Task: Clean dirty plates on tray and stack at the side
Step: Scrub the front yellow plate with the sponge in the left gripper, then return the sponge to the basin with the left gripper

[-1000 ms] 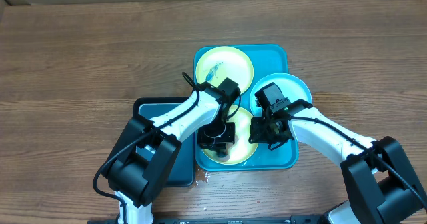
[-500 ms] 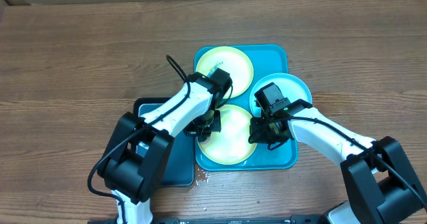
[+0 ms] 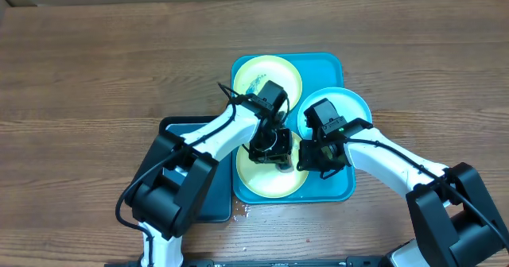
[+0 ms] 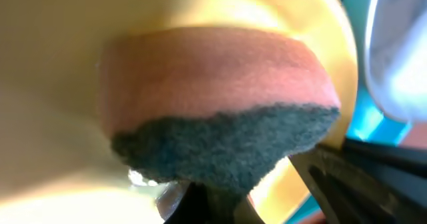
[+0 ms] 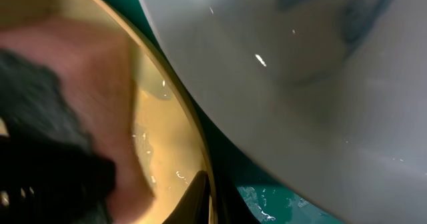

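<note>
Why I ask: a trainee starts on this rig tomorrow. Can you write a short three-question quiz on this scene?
1. True or false: the left pincer presses a sponge onto the near yellow-green plate.
2. Fill in: the far yellow-green plate carries a ____ smear.
3. Which plate sticks out past the right rim of the teal tray? A: near yellow-green plate. B: far yellow-green plate. C: light blue plate.

Key: 1 true; 2 blue; 3 C.
</note>
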You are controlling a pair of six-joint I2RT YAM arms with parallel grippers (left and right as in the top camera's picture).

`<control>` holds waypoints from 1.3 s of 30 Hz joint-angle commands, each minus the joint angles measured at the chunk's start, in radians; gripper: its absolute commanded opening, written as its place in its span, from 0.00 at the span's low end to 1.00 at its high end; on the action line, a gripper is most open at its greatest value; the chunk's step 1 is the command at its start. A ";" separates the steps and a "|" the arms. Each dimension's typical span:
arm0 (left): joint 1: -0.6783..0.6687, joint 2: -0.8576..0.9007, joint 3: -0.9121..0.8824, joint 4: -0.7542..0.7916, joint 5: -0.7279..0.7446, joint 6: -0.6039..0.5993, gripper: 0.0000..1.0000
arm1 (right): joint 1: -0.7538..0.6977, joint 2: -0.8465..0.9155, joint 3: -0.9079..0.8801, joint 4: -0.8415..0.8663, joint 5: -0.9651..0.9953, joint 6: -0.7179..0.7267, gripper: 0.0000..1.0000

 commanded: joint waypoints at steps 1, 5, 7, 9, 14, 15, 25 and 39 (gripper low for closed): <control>-0.013 0.031 -0.018 -0.055 0.108 0.021 0.04 | -0.004 0.013 -0.005 0.000 0.055 -0.002 0.05; -0.013 0.031 -0.018 -0.209 -0.023 0.020 0.04 | -0.004 0.013 -0.005 -0.002 0.055 -0.002 0.05; -0.010 0.031 -0.018 -0.265 -0.090 0.020 0.04 | -0.004 0.013 -0.005 -0.001 0.055 -0.002 0.05; 0.000 0.031 -0.015 -0.307 -0.155 0.016 0.04 | -0.004 0.013 -0.005 0.001 0.055 -0.003 0.05; 0.028 0.031 0.004 -0.375 -0.368 -0.069 0.04 | -0.004 0.013 -0.005 0.001 0.055 -0.002 0.05; 0.034 0.031 0.010 -0.384 -0.412 -0.092 0.04 | -0.004 0.013 -0.005 0.001 0.055 -0.003 0.05; 0.070 -0.071 0.032 -0.369 -0.425 -0.147 0.04 | -0.004 0.013 -0.005 -0.014 0.055 -0.003 0.04; 0.178 -0.447 0.018 -0.505 -0.693 -0.145 0.04 | -0.004 0.013 -0.005 -0.018 0.055 -0.003 0.04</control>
